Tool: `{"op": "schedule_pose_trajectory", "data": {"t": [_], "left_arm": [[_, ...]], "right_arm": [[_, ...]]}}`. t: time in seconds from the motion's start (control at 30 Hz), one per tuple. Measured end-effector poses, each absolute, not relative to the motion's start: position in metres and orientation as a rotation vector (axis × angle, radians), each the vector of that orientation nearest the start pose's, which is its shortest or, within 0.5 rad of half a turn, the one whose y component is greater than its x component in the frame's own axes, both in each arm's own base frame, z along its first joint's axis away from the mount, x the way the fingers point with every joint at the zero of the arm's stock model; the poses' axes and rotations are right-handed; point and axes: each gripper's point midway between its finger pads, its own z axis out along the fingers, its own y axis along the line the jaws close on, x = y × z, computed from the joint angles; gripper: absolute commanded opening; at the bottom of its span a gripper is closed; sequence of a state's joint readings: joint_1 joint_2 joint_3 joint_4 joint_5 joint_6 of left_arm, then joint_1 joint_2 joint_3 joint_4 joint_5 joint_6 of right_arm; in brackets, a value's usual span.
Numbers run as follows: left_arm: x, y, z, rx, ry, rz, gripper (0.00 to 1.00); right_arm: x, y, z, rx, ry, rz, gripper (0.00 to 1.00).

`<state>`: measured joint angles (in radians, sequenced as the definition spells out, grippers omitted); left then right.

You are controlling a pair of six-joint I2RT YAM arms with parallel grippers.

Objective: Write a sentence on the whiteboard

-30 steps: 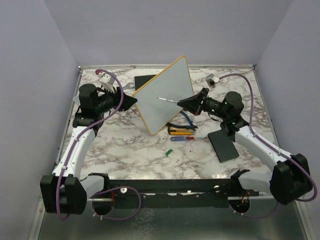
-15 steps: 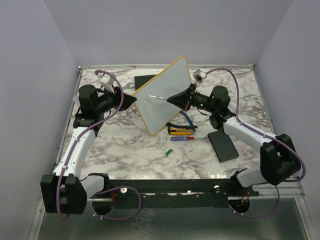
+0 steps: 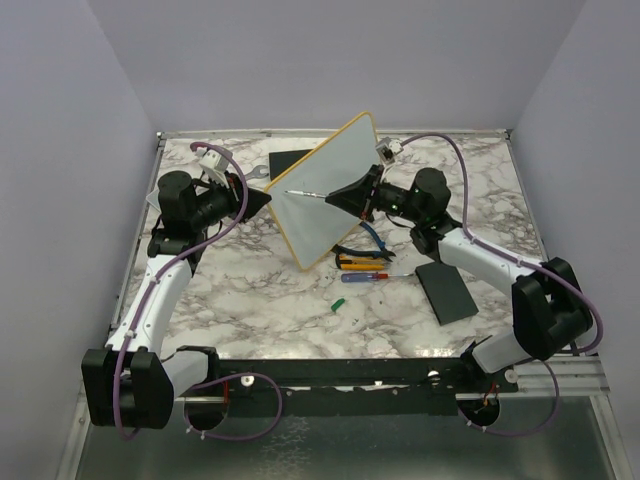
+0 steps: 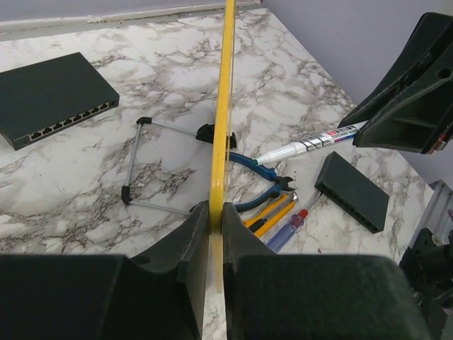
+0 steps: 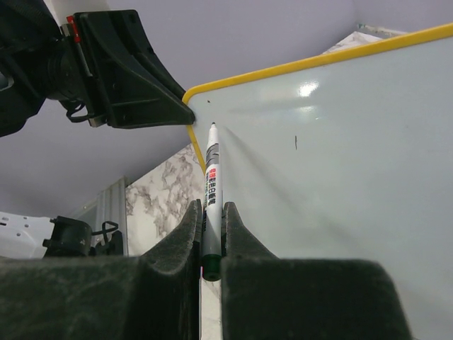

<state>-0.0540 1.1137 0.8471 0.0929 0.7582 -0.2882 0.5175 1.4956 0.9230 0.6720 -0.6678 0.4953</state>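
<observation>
1. Steady now: left fingers (image 4: 191, 262) pinch the whiteboard (image 3: 325, 205) by its rim, bracing it on edge on the table (image 3: 260, 290).
2. Opposite, right fingers (image 5: 180, 276) clamp the marker (image 5: 211, 177), tip near the held corner.
3. No sentence yet.

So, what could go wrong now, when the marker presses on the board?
1. The left jaws pinch the board only at its yellow rim, and it stands tilted; marker pressure may swing or slip it.
2. The marker tip is near the board's corner, so a stroke may run onto the rim.
3. Pliers lie by the board's lower edge; if it drops, it may hit them.
</observation>
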Motion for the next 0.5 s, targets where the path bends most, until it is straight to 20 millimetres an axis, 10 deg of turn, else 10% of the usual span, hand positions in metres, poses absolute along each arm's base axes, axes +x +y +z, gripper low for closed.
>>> {"op": "schedule_pose_trajectory", "data": {"t": [0.5], "left_arm": [[0.3325, -0.1471, 0.2708, 0.374, 1.734, -0.897, 0.0]], "right_arm": [[0.3256, 0.3362, 0.2722, -0.621, 1.527, 1.288, 0.01]]}}
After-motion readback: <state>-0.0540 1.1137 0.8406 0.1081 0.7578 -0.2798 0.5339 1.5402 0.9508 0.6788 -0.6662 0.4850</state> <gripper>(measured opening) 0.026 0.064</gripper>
